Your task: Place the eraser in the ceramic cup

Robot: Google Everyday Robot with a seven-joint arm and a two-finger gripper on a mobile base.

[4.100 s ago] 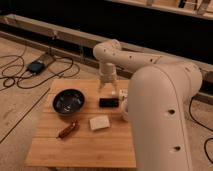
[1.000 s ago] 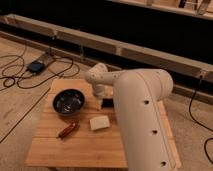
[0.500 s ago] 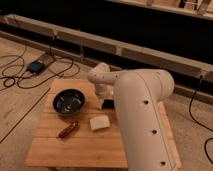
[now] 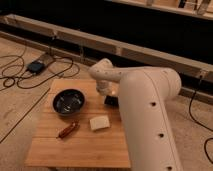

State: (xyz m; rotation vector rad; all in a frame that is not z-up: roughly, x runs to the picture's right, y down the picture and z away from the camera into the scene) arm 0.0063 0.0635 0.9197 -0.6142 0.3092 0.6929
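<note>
While the eraser point(image 4: 111, 100) lies flat on the wooden table point(image 4: 80, 145), near its far right part, we can see only a small dark block of it, right at the lower end of the gripper point(image 4: 106, 94). The gripper has its nose down on that spot, jaws closed, and the black block sits against its tip. We cannot tell whether it is truly pinched or only touched, since it looks level with the tabletop.

The big white arm point(image 4: 145, 110) takes up the whole right side. It bends from the near right corner up and across to the wrist above the eraser, and it covers the table's right edge. We cannot pick out the ceramic cup, as the arm hides that part of the table.

Moving left, the dark round bowl point(image 4: 56, 102) stands on the left half of the table, apart from the eraser. Toward the near side, a cream-white block point(image 4: 99, 123) lies about mid-table, close to the arm. A reddish-brown elongated object point(image 4: 68, 129) lies tilted just left of it, below the bowl.

Off the table, black cables point(image 4: 20, 80) loop over the floor at the left, beside a small dark device point(image 4: 36, 66).
</note>
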